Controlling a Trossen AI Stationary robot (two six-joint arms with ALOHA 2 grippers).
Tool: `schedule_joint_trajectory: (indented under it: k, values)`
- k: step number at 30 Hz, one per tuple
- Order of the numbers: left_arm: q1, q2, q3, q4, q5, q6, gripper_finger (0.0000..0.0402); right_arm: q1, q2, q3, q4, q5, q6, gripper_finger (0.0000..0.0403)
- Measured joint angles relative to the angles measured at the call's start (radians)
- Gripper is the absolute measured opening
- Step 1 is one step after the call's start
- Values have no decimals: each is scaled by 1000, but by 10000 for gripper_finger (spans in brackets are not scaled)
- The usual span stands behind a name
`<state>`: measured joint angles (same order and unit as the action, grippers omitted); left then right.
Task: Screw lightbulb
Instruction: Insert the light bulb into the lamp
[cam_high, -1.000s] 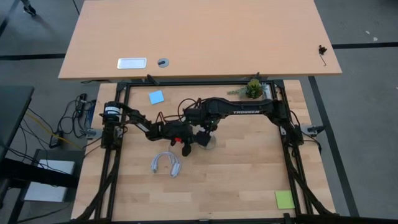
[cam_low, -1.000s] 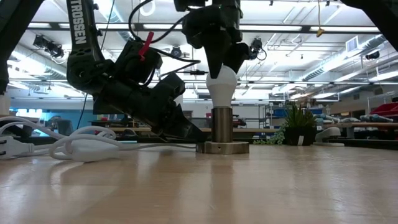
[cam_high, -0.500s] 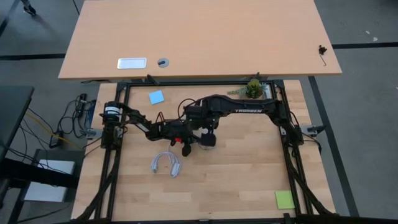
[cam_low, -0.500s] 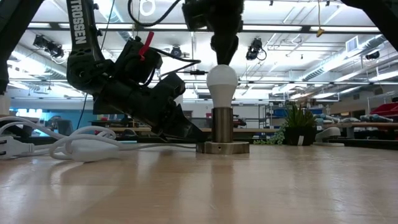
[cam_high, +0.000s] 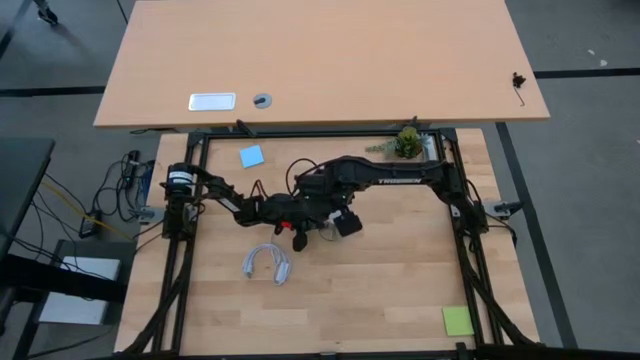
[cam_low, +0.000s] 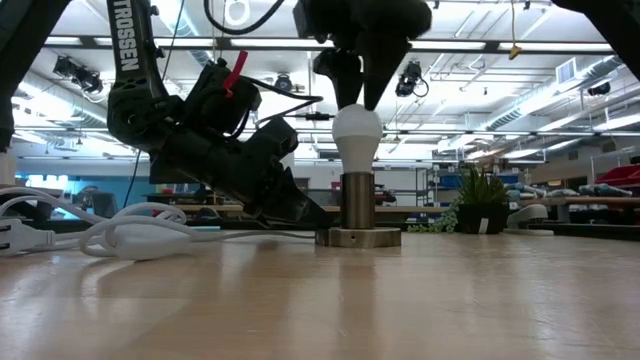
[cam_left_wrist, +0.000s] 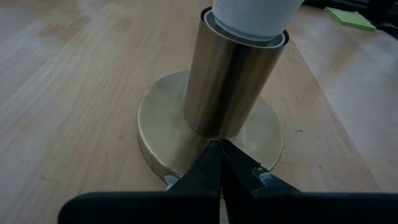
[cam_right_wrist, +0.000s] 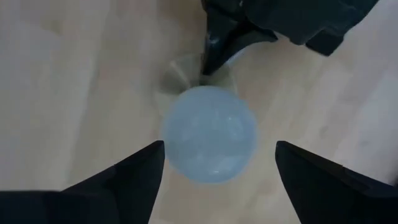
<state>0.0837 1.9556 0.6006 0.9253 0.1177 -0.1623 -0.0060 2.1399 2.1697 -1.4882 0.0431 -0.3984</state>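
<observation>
Lightbulb: the white lightbulb (cam_low: 357, 125) stood upright in the brass socket tube (cam_low: 357, 200), near the middle of the wooden table (cam_high: 400, 270). Nothing was holding it.
Socket: the tube rose from a round brass base (cam_left_wrist: 155, 118) that lay flat on the table.
Right gripper: the right gripper (cam_right_wrist: 214, 165) hung straight above the bulb, pointing down. Its two fingers (cam_right_wrist: 124, 177) were spread wide, one on each side of the bulb's round top (cam_right_wrist: 210, 134). In the low view the finger tips were just above the bulb, and I could not tell if they touched it.
Left gripper: the left gripper (cam_left_wrist: 221, 165) was low on the table, just beside the base. Its fingers were pressed together with no gap, tips on the base right by the foot of the tube.
Cord: a white cord (cam_high: 266, 262) lay coiled on the table near the left arm.
Other things: a blue note (cam_high: 251, 155), a green note (cam_high: 458, 320) and a small plant (cam_high: 407, 142) sat well apart from the bulb.
</observation>
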Motion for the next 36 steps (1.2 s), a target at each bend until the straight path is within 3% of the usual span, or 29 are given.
schedule_joint_trajectory:
  k: [6,15,21,29,32,36]
  values:
    - [0,0,0,-1,0,0,8,1,0,-53,8,42,-135,306]
    - [0,0,0,-1,0,1,8,12,-1,-80,61,38,-119,284]
    - [0,0,0,-2,0,1,8,10,-2,-80,62,28,133,269]
    - [0,0,0,-3,0,1,8,8,-2,-80,38,-35,819,272]
    - [0,0,0,0,0,1,7,17,-3,-80,49,-59,858,275]
    - [-1,0,0,1,4,1,8,25,0,-66,26,-76,793,284]
